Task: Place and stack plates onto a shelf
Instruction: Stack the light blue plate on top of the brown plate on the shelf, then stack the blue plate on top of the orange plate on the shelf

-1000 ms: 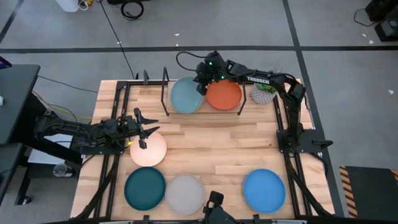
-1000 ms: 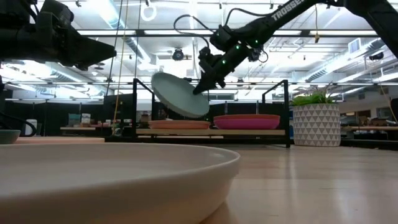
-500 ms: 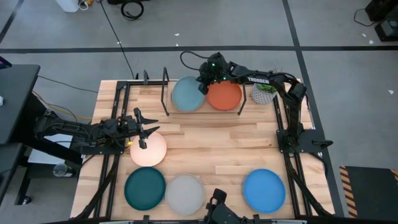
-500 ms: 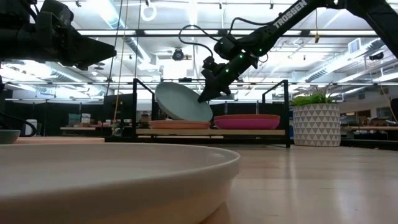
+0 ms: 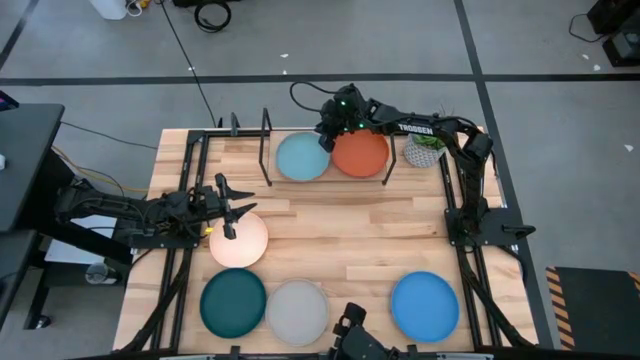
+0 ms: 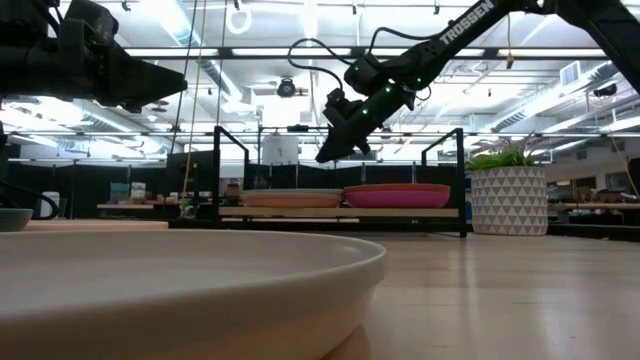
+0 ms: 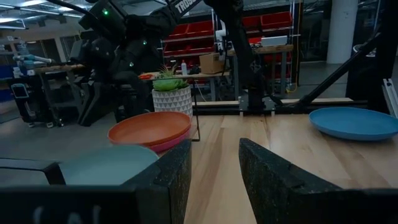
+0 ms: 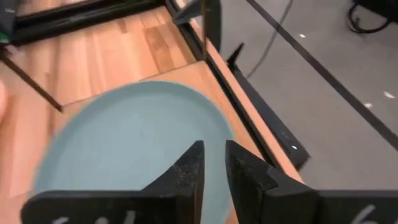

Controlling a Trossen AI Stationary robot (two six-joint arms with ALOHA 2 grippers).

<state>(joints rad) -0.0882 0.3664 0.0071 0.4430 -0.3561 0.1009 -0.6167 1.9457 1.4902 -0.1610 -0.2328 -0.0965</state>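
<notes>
Aqua plate (image 5: 303,157) flat on the left half of the shelf (image 5: 266,148), lying on a peach plate (image 6: 290,201) whose rim shows beneath it in the low view. Beside it on the right half, orange plate (image 5: 360,153) stacked on a magenta plate (image 6: 397,199).

Right gripper (image 5: 326,140) over the gap between the two stacks, raised above the aqua plate's right edge and clear of it. Fingers (image 8: 191,167) slightly parted, nothing between them, the aqua plate seen below through the gap.

Left gripper (image 5: 232,210) hanging over the table's left side, high above the far edge of the cream plate (image 5: 238,241). Fingers spread, empty, not touching the plate.

Along the near edge of the table (image 5: 360,235), three more plates in a row: teal plate (image 5: 233,303) on the left, grey plate (image 5: 297,310) just beside it, blue plate (image 5: 425,305) well apart to the right. All flat on the wood.

Plant (image 5: 424,150) in a white pot at the far right corner, just beside the shelf's right end.
</notes>
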